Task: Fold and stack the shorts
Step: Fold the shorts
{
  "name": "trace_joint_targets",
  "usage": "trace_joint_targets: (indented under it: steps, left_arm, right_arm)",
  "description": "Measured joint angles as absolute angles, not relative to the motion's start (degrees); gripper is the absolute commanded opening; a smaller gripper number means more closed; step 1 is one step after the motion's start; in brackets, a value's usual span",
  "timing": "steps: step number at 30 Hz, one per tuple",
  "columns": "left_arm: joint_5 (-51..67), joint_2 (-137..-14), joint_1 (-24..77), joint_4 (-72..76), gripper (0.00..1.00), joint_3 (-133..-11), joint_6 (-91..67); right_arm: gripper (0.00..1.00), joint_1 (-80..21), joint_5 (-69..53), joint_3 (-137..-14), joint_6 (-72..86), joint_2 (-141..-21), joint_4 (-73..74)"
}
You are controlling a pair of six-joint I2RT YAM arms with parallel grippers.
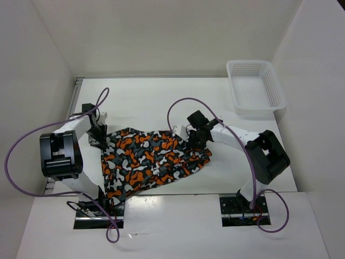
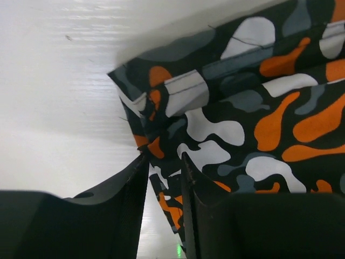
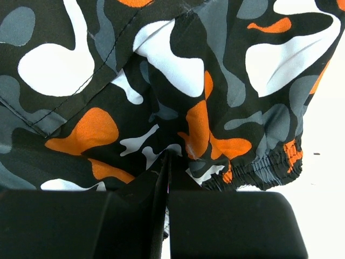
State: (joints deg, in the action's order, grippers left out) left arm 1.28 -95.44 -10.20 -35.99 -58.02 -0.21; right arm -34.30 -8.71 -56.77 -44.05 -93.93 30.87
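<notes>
The camouflage shorts [image 1: 151, 159] lie spread on the white table between both arms, partly folded. My left gripper [image 1: 99, 132] is at their upper left corner. In the left wrist view its fingers [image 2: 188, 178] stand a narrow gap apart, with the shorts' [image 2: 242, 118] edge running between them and table showing in the gap. My right gripper [image 1: 192, 141] is at the right edge of the shorts. In the right wrist view its fingers [image 3: 178, 183] are pressed together on a pinch of the fabric [image 3: 178, 97] near the elastic waistband [image 3: 269, 164].
A white mesh basket [image 1: 255, 86] stands at the back right of the table. White walls enclose the table on the left, back and right. Purple cables loop over both arms.
</notes>
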Motion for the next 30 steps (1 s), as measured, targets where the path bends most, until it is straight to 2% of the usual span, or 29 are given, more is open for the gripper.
trace_joint_targets:
  steps: [4,11,12,16,30]
  left_arm:
    - [2.7,-95.5,-10.2,-36.9,0.35,-57.7,-0.2]
    - [2.9,-95.5,-10.2,-36.9,0.24,-57.3,-0.2]
    - [2.9,-95.5,-10.2,-36.9,0.16,-57.3,-0.2]
    - [2.9,-95.5,-10.2,-36.3,0.0,-57.3,-0.3]
    - [-0.7,-91.9,-10.2,-34.3,0.0,-59.7,-0.2]
  right_arm:
    - [0.04,-34.3,-8.7,-56.8,-44.3,-93.9,30.9]
    - [0.04,-34.3,-8.7,-56.7,-44.7,-93.9,30.9]
    - [0.04,-34.3,-8.7,-56.7,-44.7,-93.9,30.9]
    - [0.04,-34.3,-8.7,-56.6,-44.7,-93.8,30.9]
    - [0.04,-34.3,-8.3,-54.7,-45.1,-93.2,30.2]
